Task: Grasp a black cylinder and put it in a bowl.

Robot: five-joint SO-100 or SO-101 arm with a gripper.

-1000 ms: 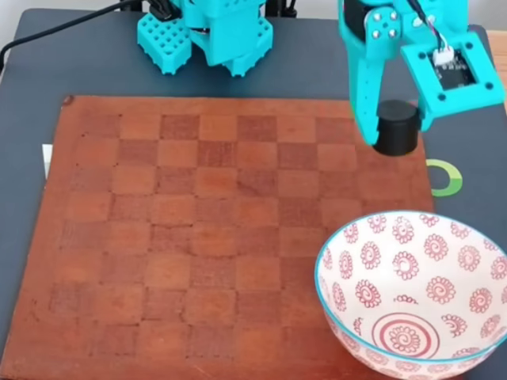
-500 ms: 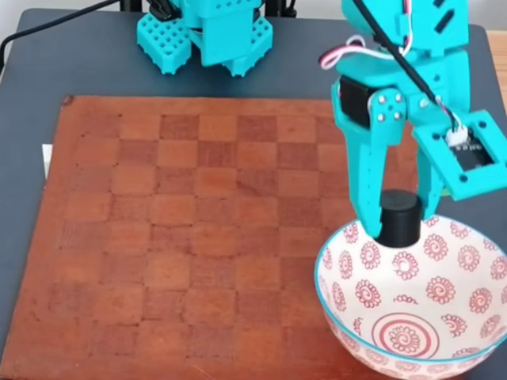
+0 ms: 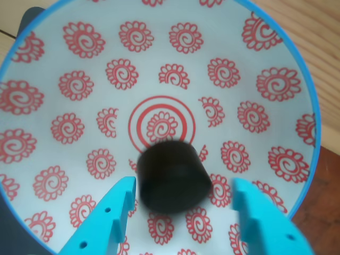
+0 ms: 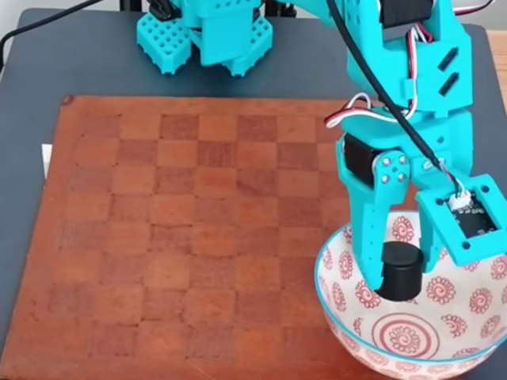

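The black cylinder [image 3: 171,178] shows blurred over the inside of the white bowl [image 3: 64,90] with red spiral flowers, just below its red centre rings. My teal gripper [image 3: 183,183] is open: its fingers [image 3: 114,212] stand to either side of the cylinder, with a clear gap on the right. From the fixed view the gripper [image 4: 402,279] reaches down into the bowl [image 4: 467,305] at the board's front right corner. The cylinder [image 4: 400,271] sits between the fingertips, above the bowl's far inner wall.
A brown checkerboard [image 4: 198,222] covers most of the dark table [image 4: 32,71]. The arm's teal base [image 4: 206,32] stands at the back edge. A green and white ring mark [image 4: 444,178] lies partly behind the arm.
The gripper has carried the cylinder from the board's back right toward the front and down into the bowl. Its fingers have now parted from the cylinder.
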